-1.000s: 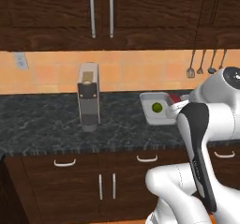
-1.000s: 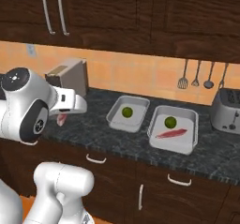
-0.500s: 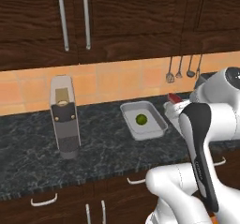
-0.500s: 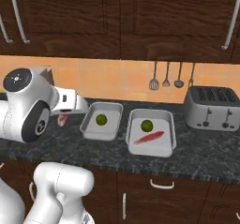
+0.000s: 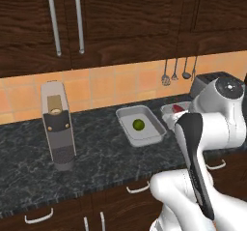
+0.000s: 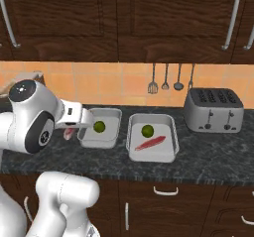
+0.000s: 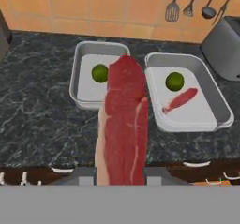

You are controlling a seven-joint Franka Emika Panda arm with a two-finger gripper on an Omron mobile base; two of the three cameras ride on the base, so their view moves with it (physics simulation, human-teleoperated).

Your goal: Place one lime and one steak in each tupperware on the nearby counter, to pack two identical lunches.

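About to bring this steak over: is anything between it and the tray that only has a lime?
Nothing visible blocks it. The gripper holds the steak above the counter's front edge, and the left tupperware, holding only a lime, lies open just beyond, its floor bare beside the lime.

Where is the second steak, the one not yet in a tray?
In the hand view the steak hangs in the gripper, above the counter's front edge, short of the left tupperware that holds only a lime.
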